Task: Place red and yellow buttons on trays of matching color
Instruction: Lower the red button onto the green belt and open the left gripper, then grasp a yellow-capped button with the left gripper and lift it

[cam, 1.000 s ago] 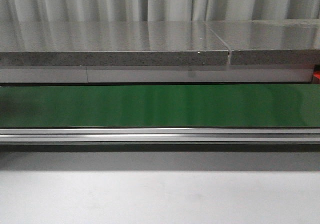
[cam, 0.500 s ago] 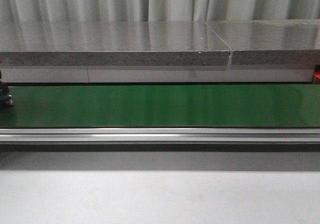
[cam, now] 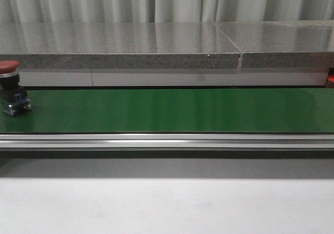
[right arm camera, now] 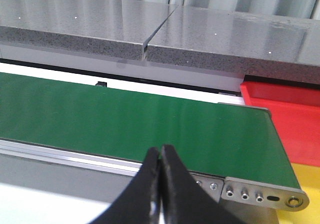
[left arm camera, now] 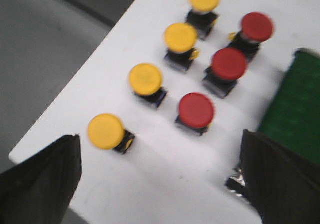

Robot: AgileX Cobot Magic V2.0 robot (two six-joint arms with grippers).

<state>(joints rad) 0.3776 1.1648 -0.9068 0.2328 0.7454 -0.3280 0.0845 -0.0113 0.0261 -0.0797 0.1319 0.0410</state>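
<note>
A red button (cam: 10,88) with a dark base stands on the green belt (cam: 172,110) at its far left end in the front view. In the left wrist view several yellow buttons (left arm camera: 145,80) and three red buttons (left arm camera: 196,110) stand on a white table (left arm camera: 165,169). My left gripper (left arm camera: 160,176) is open and empty above that table, its fingers wide apart. My right gripper (right arm camera: 160,156) is shut and empty, in front of the belt's near rail. A red tray (right arm camera: 287,121) and a yellow tray (right arm camera: 307,181) lie past the belt's end in the right wrist view.
A grey stone slab (cam: 120,46) runs behind the belt, with a seam (cam: 239,57). An aluminium rail (cam: 167,140) borders the belt's near side. The white table's edge (left arm camera: 65,104) drops to a grey floor.
A red button has come into the front view at the belt's far left and moved a little to the right. Nothing else has moved.
</note>
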